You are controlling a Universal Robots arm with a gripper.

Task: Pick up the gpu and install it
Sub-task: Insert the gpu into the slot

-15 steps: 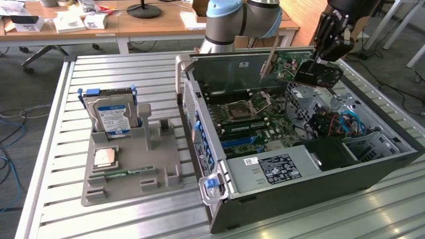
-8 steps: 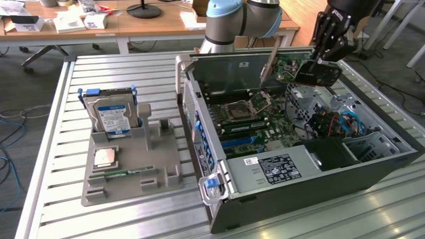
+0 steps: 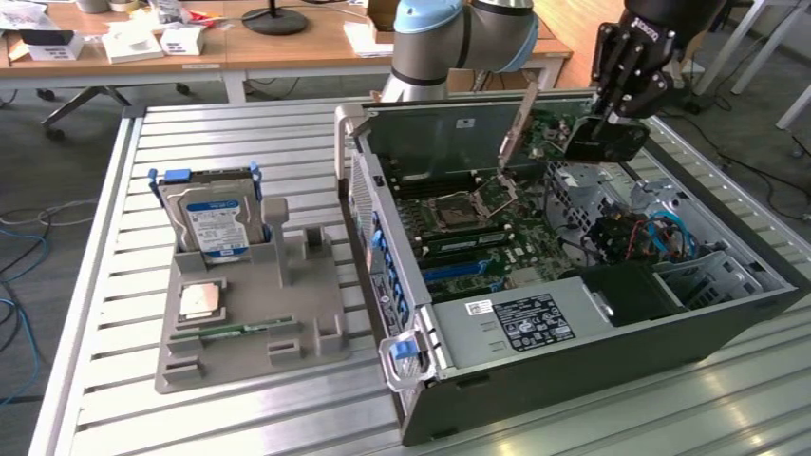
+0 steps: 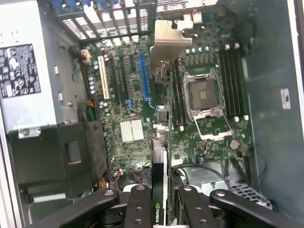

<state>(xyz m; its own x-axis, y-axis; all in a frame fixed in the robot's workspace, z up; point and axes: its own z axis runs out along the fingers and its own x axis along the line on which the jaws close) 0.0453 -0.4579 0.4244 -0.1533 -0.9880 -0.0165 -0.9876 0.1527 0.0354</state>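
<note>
My gripper hangs over the far end of the open computer case, shut on the gpu, a dark card held on edge above the motherboard. In the wrist view the gripper clamps the gpu between its black fingers. The card runs edge-on away from them to its metal bracket. It hovers above the case beyond the blue slot and the empty CPU socket, not touching either.
A grey parts holder on the slatted table at the exterior view's left carries a silver hard drive, a small chip and a green RAM stick. The power supply and cables crowd the case's near end.
</note>
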